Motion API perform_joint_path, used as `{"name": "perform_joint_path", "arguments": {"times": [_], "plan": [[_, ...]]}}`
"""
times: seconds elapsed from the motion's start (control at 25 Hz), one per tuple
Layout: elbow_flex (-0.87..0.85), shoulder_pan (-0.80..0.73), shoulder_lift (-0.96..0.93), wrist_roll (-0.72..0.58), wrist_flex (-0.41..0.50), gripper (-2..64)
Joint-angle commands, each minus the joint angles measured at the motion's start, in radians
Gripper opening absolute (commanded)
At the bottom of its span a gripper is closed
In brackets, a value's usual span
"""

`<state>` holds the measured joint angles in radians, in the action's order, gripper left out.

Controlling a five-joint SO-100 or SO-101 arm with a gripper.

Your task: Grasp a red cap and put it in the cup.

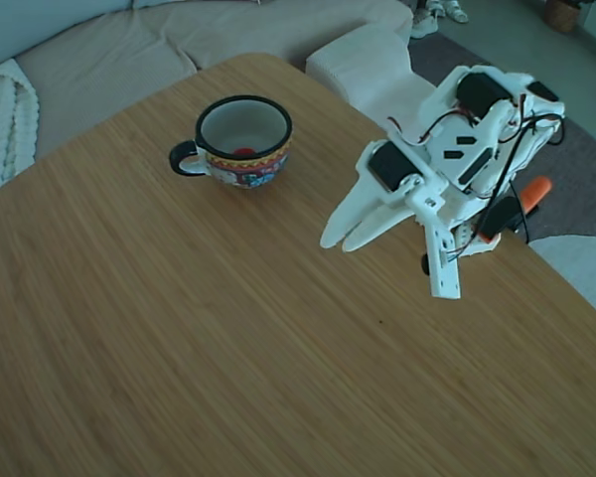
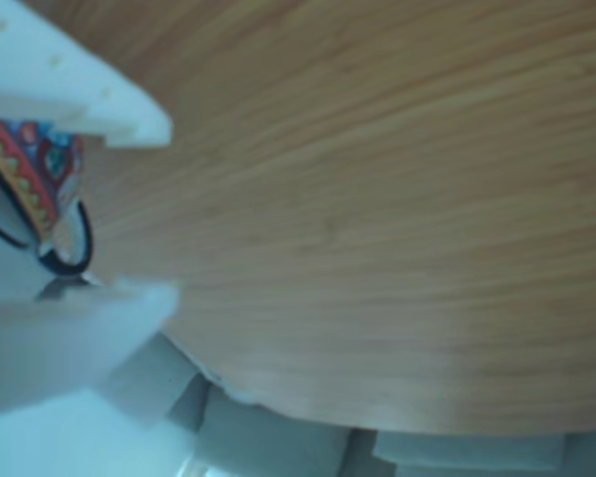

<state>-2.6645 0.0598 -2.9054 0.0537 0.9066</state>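
The cup [image 1: 240,141], a white-inside mug with a dark rim and a colourful band, stands at the far middle of the wooden table [image 1: 179,328], handle to the left. The red cap [image 1: 243,152] lies inside it on the bottom. My white gripper [image 1: 338,243] hovers to the right of the cup, well apart from it, fingertips pointing down-left. Its fingers are slightly open with nothing between them. In the other view the gripper [image 2: 169,214] frames part of the cup [image 2: 35,189] at the left edge; the cap is hidden there.
A beige sofa [image 1: 129,45] runs behind the table, with a white cushion [image 1: 363,60] near the far corner. An orange-and-black piece [image 1: 521,204] sits on the arm at the right. The table's right edge [image 1: 576,298] runs diagonally close to the arm base.
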Motion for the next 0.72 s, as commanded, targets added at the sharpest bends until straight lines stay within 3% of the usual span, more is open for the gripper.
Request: {"name": "perform_joint_path", "arguments": {"times": [0.0, 0.36, 0.68], "plan": [[-0.009, 0.003, -0.044, -0.005, -0.026, -0.3], [-0.147, -0.046, -0.14, -0.006, -0.025, -0.1], [-0.166, -0.052, -0.178, -0.003, -0.017, 0.3]]}}
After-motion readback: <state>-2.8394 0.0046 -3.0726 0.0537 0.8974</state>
